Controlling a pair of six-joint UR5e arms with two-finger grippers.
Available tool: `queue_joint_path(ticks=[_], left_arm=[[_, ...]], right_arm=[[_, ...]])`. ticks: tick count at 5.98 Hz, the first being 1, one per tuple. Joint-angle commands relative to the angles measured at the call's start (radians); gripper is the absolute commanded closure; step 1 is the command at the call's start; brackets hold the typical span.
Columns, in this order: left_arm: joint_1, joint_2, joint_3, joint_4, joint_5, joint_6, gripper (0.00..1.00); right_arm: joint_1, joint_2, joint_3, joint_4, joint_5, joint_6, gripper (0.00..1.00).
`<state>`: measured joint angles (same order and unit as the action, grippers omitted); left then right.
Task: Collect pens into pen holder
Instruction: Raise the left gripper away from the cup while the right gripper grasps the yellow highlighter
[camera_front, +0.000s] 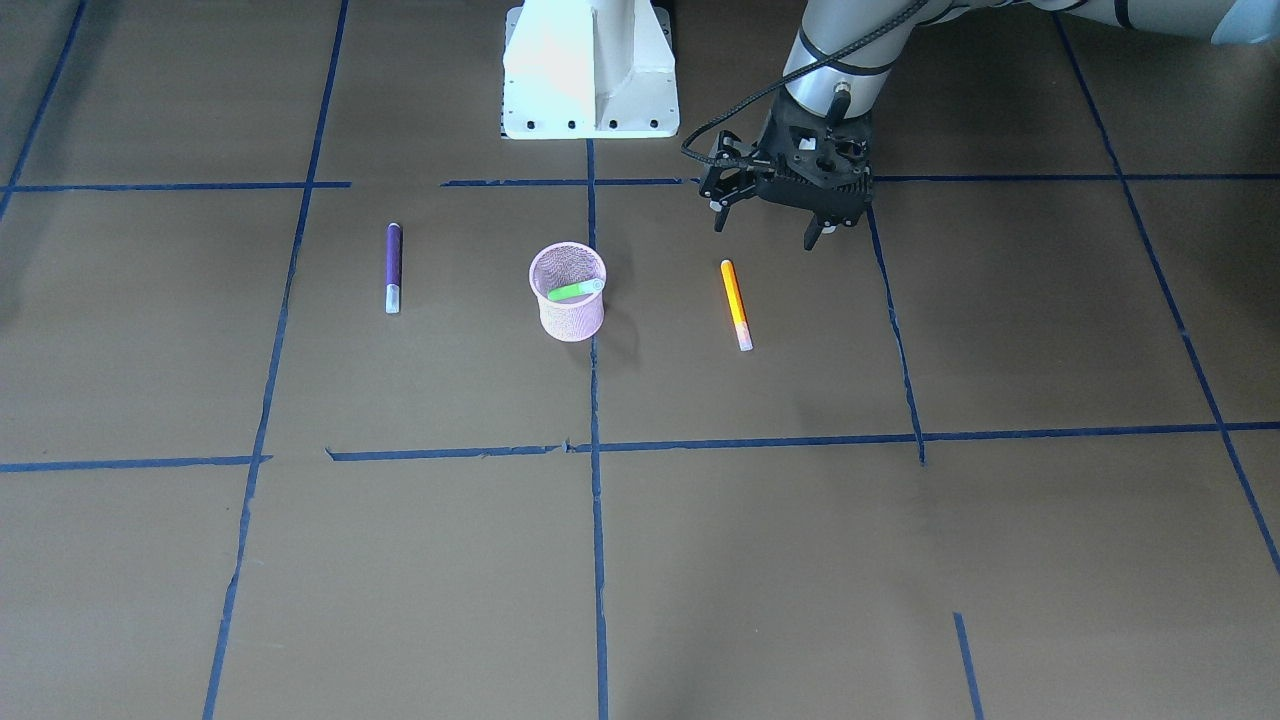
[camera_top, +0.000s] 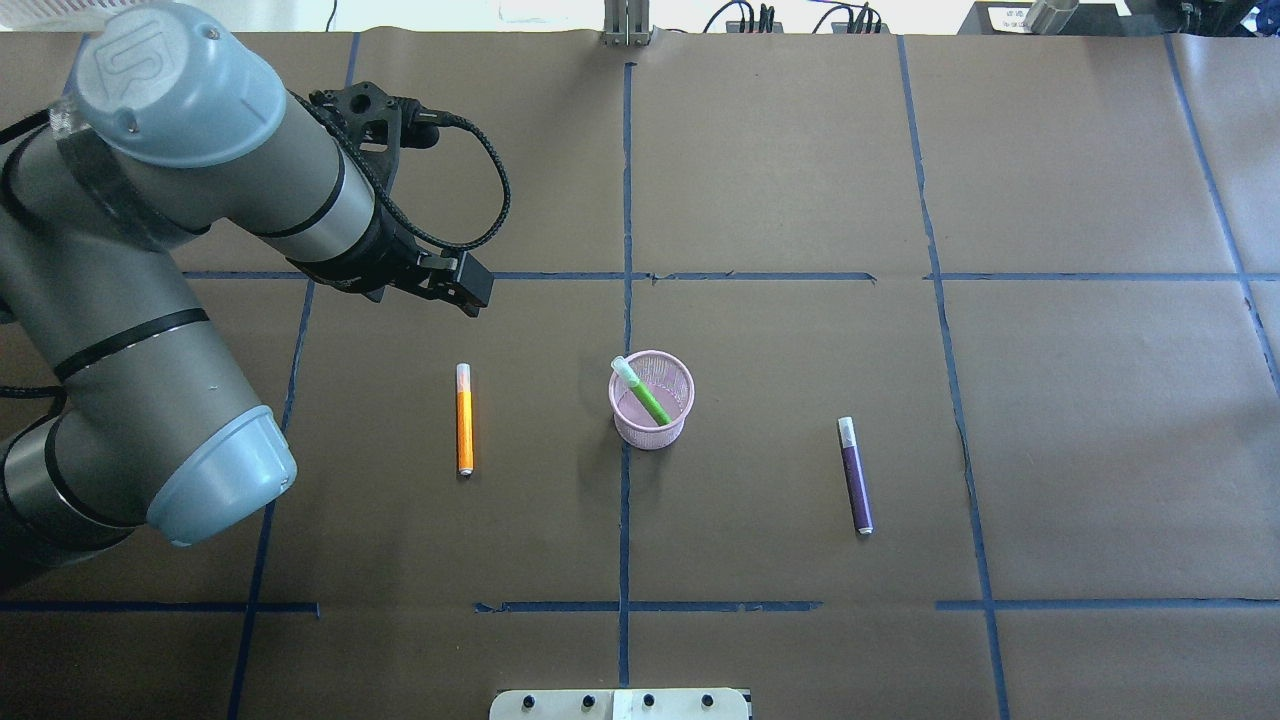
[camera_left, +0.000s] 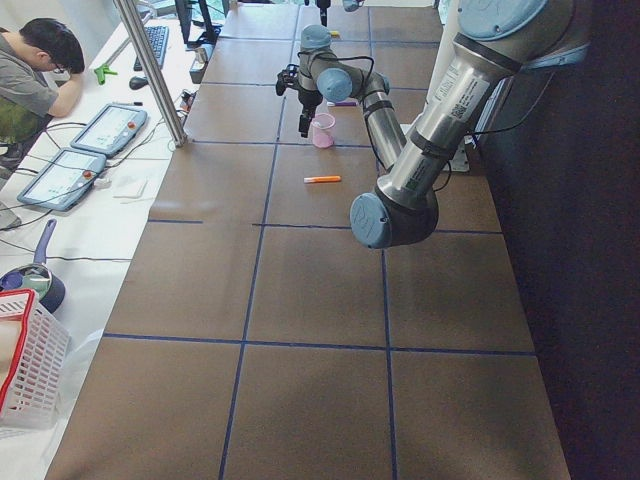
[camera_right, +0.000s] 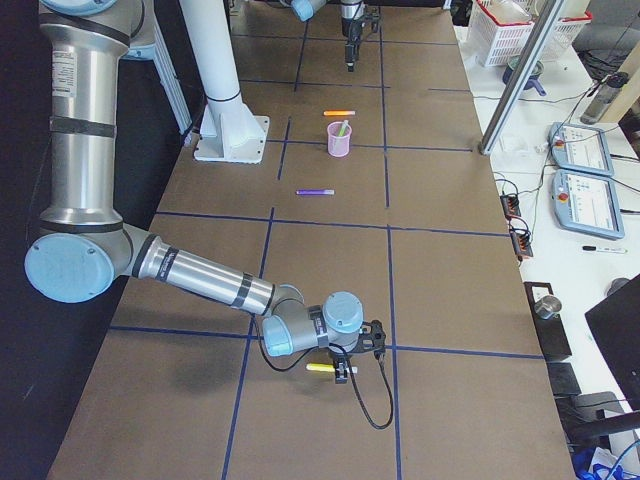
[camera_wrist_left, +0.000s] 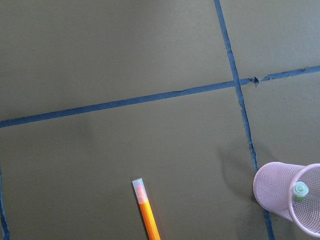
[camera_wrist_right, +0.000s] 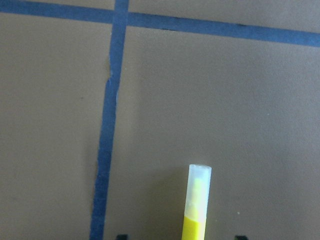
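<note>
The pink mesh pen holder (camera_front: 570, 320) stands mid-table with the green pen (camera_front: 575, 291) leaning inside it. The orange pen (camera_front: 736, 303) lies flat on the robot's left of the holder. The purple pen (camera_front: 393, 265) lies flat on its right. My left gripper (camera_front: 765, 228) is open and empty, hovering just behind the orange pen's far end. In the left wrist view the orange pen (camera_wrist_left: 147, 215) and the holder (camera_wrist_left: 280, 200) show below. My right gripper (camera_right: 345, 370) is far off at the table's right end. Its tips stand apart on either side of a yellow pen (camera_wrist_right: 196, 200).
The white robot base (camera_front: 590, 70) stands behind the holder. Blue tape lines (camera_top: 625, 250) grid the brown table. An operator (camera_left: 30, 80) sits at a side desk past the table's far edge, beside a keyboard.
</note>
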<state>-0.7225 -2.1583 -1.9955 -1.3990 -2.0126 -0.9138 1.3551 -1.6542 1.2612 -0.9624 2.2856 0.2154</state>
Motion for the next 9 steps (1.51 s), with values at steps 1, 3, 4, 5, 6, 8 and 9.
queue_joint_path(ticks=[1,3,4,5,6,8,9], left_arm=[[0.001,0.0,0.0,0.0,0.0,0.0,0.0],[0.002,0.0,0.0,0.0,0.002,0.0,0.0],[0.002,0.0,0.0,0.0,0.002,0.0,0.0],[0.002,0.0,-0.002,0.0,0.002,0.0,0.0],[0.002,0.0,0.0,0.0,0.0,0.0,0.0],[0.002,0.0,-0.003,0.0,0.002,0.0,0.0],[0.002,0.0,-0.009,0.0,0.002,0.0,0.0]], right_arm=[[-0.002,0.014,-0.031,0.002,-0.001,-0.004,0.33],[-0.002,0.025,-0.054,0.001,-0.003,-0.004,0.38],[-0.004,0.034,-0.066,0.001,-0.002,-0.005,0.41],[-0.004,0.036,-0.071,0.001,-0.003,-0.004,0.49],[-0.004,0.036,-0.08,0.002,-0.005,-0.004,0.5],[-0.004,0.036,-0.089,0.002,-0.005,-0.001,0.83],[-0.002,0.034,-0.091,0.004,-0.005,-0.001,1.0]])
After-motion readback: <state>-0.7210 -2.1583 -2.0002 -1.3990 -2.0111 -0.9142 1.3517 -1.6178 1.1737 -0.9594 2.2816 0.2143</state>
